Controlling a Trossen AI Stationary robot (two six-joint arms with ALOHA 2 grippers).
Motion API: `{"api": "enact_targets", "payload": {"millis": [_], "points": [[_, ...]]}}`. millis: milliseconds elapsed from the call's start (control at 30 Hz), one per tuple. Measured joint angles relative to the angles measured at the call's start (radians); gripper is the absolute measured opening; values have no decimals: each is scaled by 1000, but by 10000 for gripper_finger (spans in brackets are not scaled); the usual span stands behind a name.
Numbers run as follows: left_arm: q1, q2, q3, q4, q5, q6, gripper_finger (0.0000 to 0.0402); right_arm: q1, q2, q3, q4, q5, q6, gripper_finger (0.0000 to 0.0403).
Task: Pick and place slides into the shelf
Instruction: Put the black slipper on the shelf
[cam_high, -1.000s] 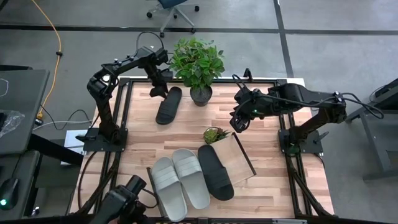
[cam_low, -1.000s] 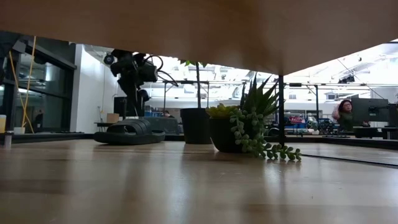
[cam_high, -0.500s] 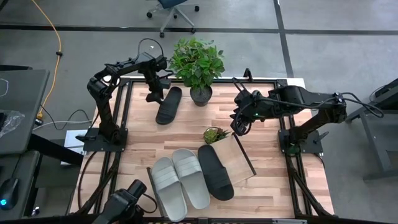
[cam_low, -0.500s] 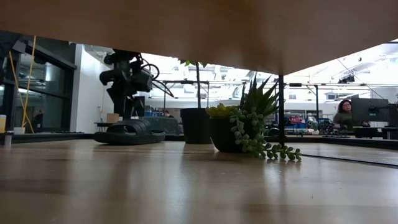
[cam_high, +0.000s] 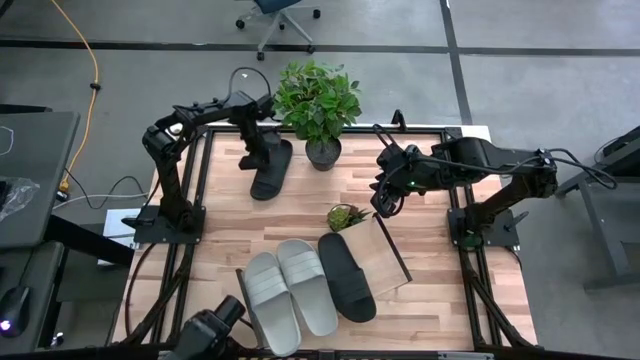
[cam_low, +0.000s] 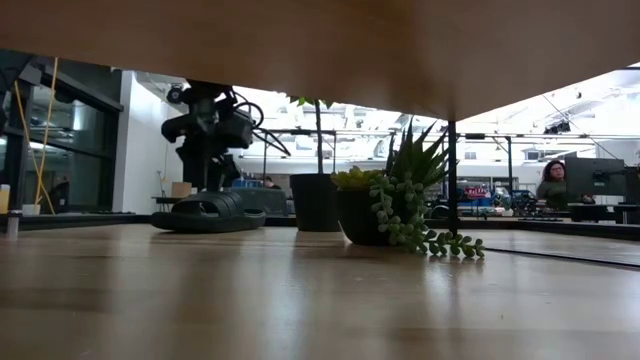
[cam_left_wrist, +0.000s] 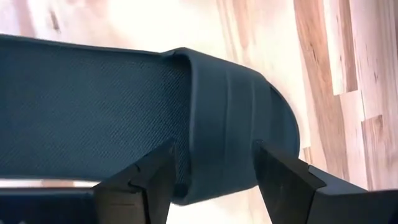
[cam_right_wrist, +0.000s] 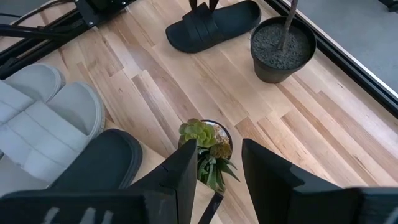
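left gripper (cam_high: 262, 152) lowered, now over far black slide (cam_high: 271, 168)

2 grey slides (cam_high: 288, 288), 2 blk slides (cam_high: 271, 168)

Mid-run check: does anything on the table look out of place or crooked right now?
One black slide lies alone at the far edge beside the potted plant, with the open left gripper over it. The shelf sits askew and holds the other black slide and both grey slides.
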Motion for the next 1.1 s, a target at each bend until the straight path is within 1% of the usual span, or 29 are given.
{"api": "enact_targets", "payload": {"millis": [400, 533, 633, 700, 967, 1033, 1100], "points": [[3, 0, -70, 3, 1, 3, 195, 0, 0, 0, 0, 28, -6, 119], [3, 0, -70, 3, 0, 3, 184, 0, 0, 0, 0, 30, -7, 119], [3, 0, -70, 2, 1, 3, 162, 0, 0, 0, 0, 32, -7, 119], [3, 0, -70, 0, 1, 0, 140, 0, 0, 0, 0, 35, -7, 119], [4, 0, -70, -31, 9, -20, 18, 0, 0, 0, 0, 48, -13, 119], [4, 0, -69, -43, 13, -26, 8, 0, 0, 0, 0, 50, -15, 119], [4, -1, -69, -62, 11, -36, 17, 0, 0, 0, 0, 50, -19, 119]]}}
